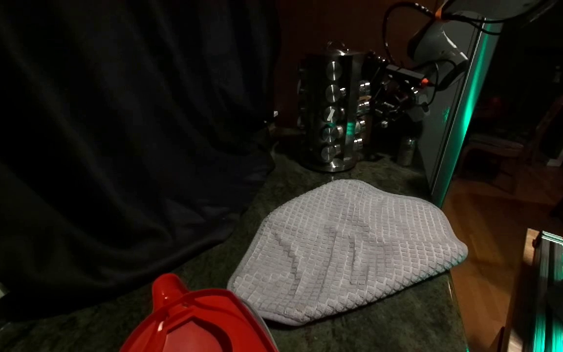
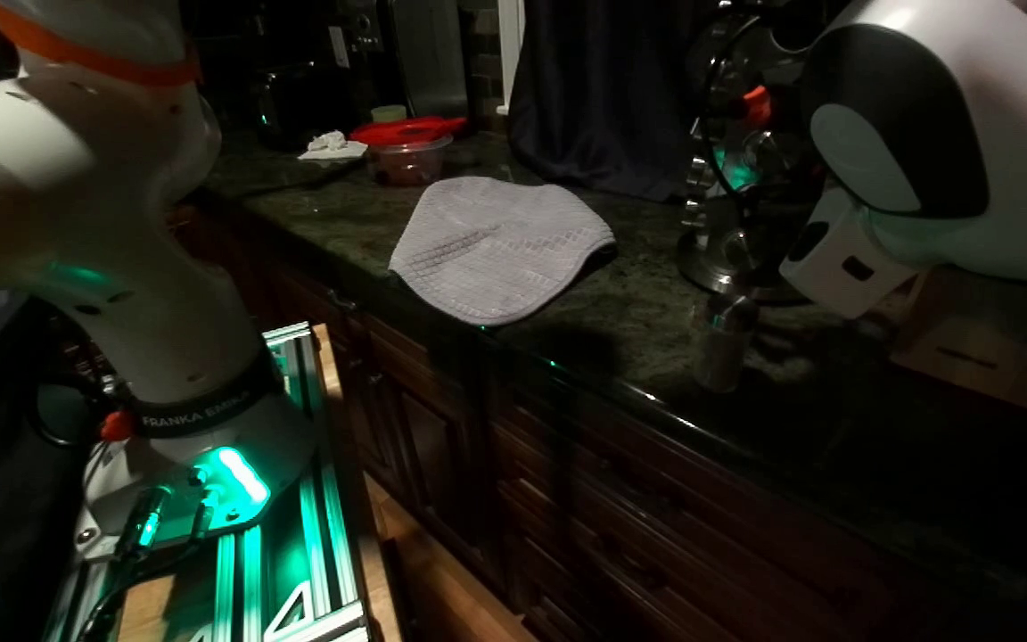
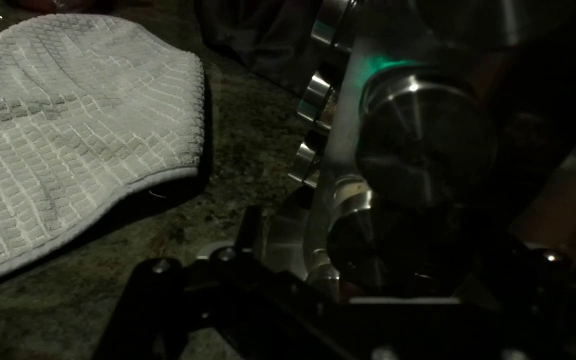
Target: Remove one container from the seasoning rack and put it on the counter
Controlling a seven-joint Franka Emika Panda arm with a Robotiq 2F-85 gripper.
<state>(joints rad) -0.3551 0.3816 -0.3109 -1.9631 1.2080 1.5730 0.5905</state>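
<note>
A round, upright seasoning rack (image 1: 352,110) stands at the far end of a dark grey-green stone bench (image 1: 399,320). It is dark metal with a loop handle on top and a shiny base; small jars lie in its tiers, silvery lids facing outward.

The black claw (image 3: 393,235) is close up against the side of the rack. In the wrist view its jaws stand wide apart, with round lids showing between them and nothing visibly clamped. Deep shadow covers the right side, so whether it touches a jar cannot be told.

A single clear jar (image 2: 724,352) with a silvery lid stands upright on the bench, near the foot of the rack. In an exterior view a wooden block (image 2: 981,343) with a dark slot shows beneath the white robot arm (image 2: 1004,116).

A rumpled pale grey checked cloth (image 1: 345,254) covers the middle of the bench, reaching its edge. Just beyond sits a clear tub with a red lid (image 2: 408,160), near some crumpled white tissue (image 2: 331,147).

A dark curtain (image 1: 115,146) hangs behind. Dark wooden drawers (image 2: 620,499) line the front below. The arm's base (image 2: 201,481) glows green in the dim room.
</note>
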